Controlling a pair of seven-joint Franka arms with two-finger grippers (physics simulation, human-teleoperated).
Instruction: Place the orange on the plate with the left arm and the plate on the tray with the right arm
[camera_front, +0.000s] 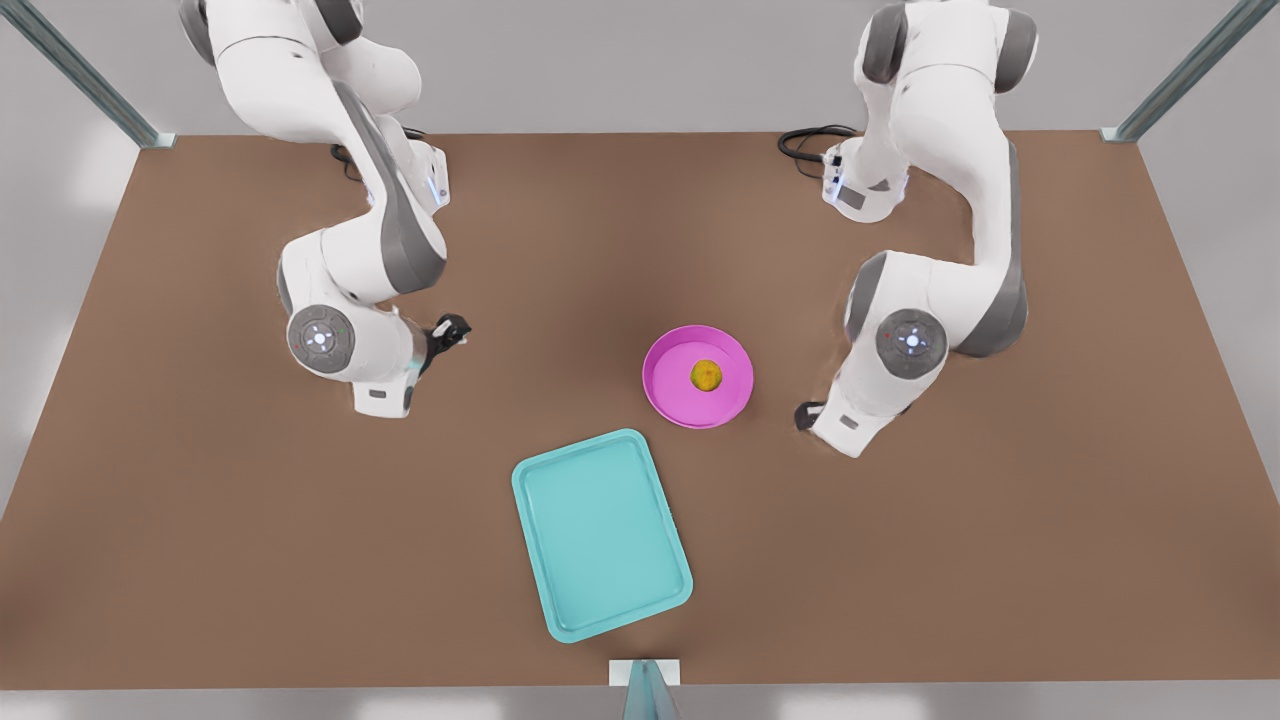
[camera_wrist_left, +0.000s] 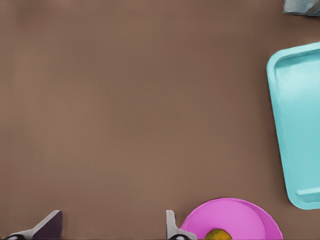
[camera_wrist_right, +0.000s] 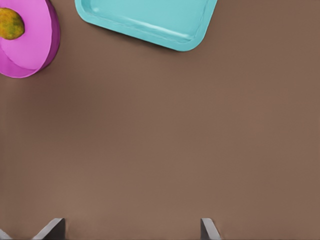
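Magenta plate (camera_front: 668, 392) holds orange (camera_front: 706, 375). Next (judged): right pincer (camera_front: 452, 330), fingers apart, reaches plate rim, carries it to tray (camera_front: 600, 535). Left pincer (camera_front: 806, 414) waits beside plate, fingers apart.

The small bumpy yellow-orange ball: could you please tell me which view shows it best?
The front view: the small bumpy yellow-orange ball sits whole, centred in the round magenta plate. Both wrist views crop it at their picture edges.
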